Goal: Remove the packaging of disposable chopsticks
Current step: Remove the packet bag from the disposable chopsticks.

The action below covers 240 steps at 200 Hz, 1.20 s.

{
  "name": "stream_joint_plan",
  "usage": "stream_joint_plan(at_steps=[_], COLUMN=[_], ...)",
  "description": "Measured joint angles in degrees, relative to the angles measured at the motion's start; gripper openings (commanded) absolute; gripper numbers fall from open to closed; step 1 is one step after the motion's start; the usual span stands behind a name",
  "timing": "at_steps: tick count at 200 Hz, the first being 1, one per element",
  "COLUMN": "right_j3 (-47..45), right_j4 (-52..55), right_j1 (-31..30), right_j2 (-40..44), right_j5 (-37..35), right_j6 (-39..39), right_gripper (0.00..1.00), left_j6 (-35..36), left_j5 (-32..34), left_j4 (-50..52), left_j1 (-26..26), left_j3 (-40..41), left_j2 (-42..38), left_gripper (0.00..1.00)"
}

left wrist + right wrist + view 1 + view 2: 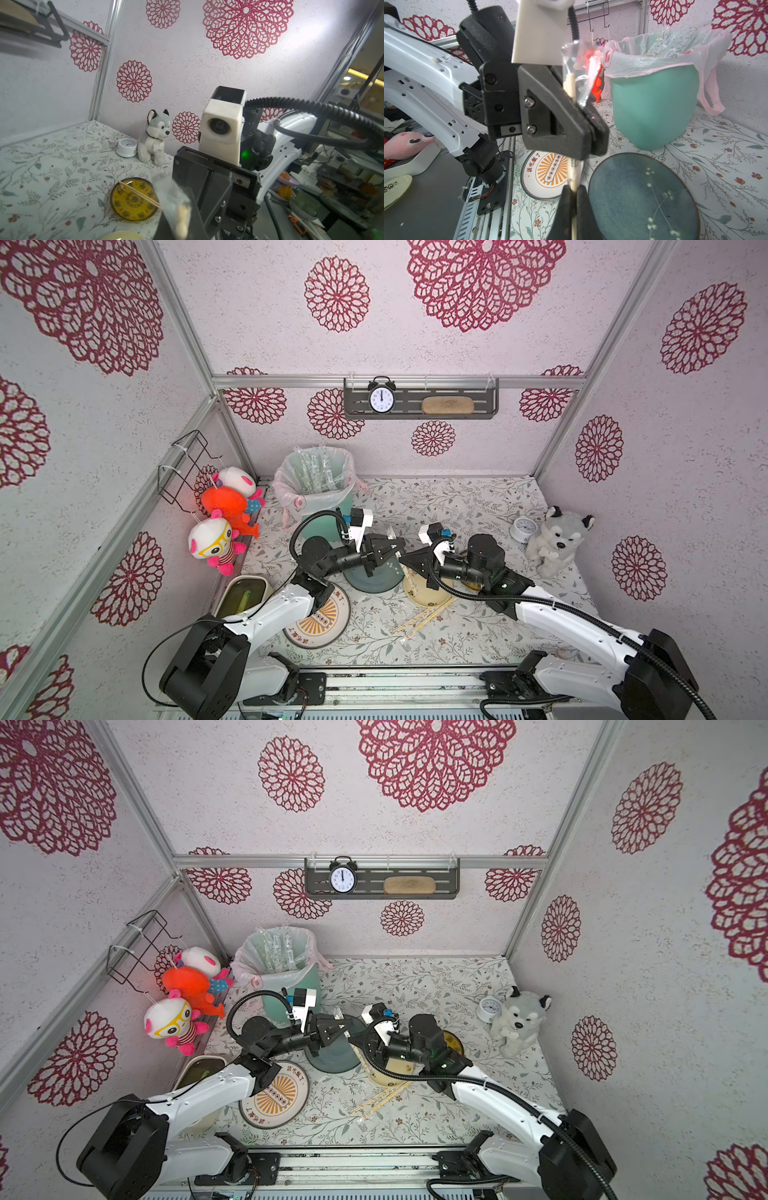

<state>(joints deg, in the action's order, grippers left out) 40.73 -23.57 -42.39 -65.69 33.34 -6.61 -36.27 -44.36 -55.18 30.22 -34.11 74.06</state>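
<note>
Floral cloth [478,506], crinkly sleeve [578,60], wooden chopsticks [574,178]

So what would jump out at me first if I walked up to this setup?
Mid-table, the left gripper and right gripper meet, both clamped on one pair of chopsticks with its clear sleeve flaring from the top end. Behind them a teal bin with a pink liner holds more sleeves, and bright plush toys hang on the left wall.

Two end effectors [598,129] [572,190], two clocks [381,399] [520,529], one bin [654,108], one husky plush [557,541]
</note>
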Motion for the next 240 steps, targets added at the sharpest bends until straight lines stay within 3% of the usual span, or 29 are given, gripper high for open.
stream_joint_plan(at_steps=[7,11,41,68,72,76,111,140,156,175,240], right_j3=[0.00,0.00,0.39,-0.28,-0.57,-1.03,-6.71,-8.98,-9.16,-9.16,-9.11], right_j4=[-0.55,-0.90,-1.84,-1.92,-2.03,-2.14,-2.71,-3.54,-4.72,-5.60,-7.80], right_j1=[0.00,0.00,0.04,0.04,0.04,0.07,0.13,0.15,0.15,0.22,0.20], right_j2=[-0.20,-0.31,-1.86,-2.38,-2.34,-2.29,-1.40,-1.31,-1.11,-0.46,-3.56], right_j5=[0.07,0.15,0.98,1.03,1.05,1.14,1.20,1.38,1.95,2.86,5.66], right_j6=[0.00,-0.02,-0.83,-1.36,-1.40,-2.03,-2.75,-3.21,-3.10,-3.39,-3.61], right_gripper=[0.00,0.05,0.74,0.81,0.96,0.99,0.98,0.77,0.58,0.47,0.45], left_j6=[-0.33,-0.59,-0.83,2.32,2.82,3.67,9.33,10.88,11.41,11.69,11.85], left_j5=[-0.07,-0.02,0.46,1.36,1.44,1.57,3.15,3.32,3.80,4.20,4.39], left_j4=[-0.35,-0.50,0.98,8.70,10.32,11.96,24.30,29.16,31.32,33.16,33.57], left_j1=[0.00,0.00,-0.11,-0.11,-0.11,-0.11,-0.11,-0.11,-0.11,-0.11,-0.11], left_j3=[0.00,0.02,0.20,-0.68,-1.09,-1.60,-6.40,-6.82,-6.82,-6.82,-6.82], left_j2=[-0.02,-0.04,-1.86,-7.52,-8.37,-9.25,-14.49,-14.56,-14.14,-14.03,-14.03], left_gripper=[0.00,0.00,0.00,0.00,0.00,0.00,0.00,0.00,0.00,0.00,0.00])
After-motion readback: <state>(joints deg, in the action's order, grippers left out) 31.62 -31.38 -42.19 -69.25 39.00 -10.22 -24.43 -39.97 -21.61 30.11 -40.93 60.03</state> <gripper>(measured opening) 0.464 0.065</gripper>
